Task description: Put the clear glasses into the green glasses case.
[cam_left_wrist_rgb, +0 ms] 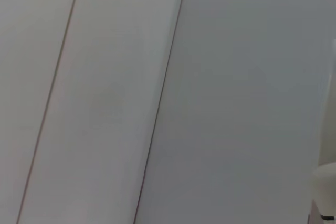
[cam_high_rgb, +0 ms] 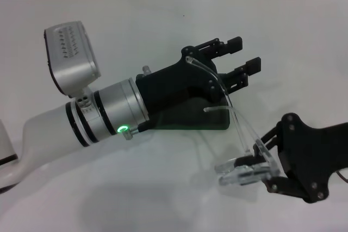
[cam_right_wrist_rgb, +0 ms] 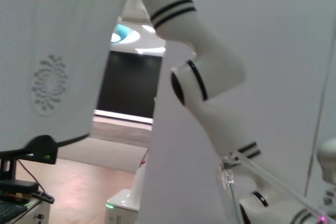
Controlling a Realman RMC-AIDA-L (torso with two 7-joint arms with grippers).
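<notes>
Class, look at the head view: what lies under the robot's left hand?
Under the left hand sits the dark green oblong glasses case, mostly covered by the hand's black body. Whether its lid is open is hidden. One thin arm of the clear plastic glasses crosses over it.

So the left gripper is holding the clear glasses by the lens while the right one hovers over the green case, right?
Swap the arms. The head view shows the right gripper pinching the clear glasses by the lens, while the left gripper hovers over the green glasses case, fingers apart.
</notes>
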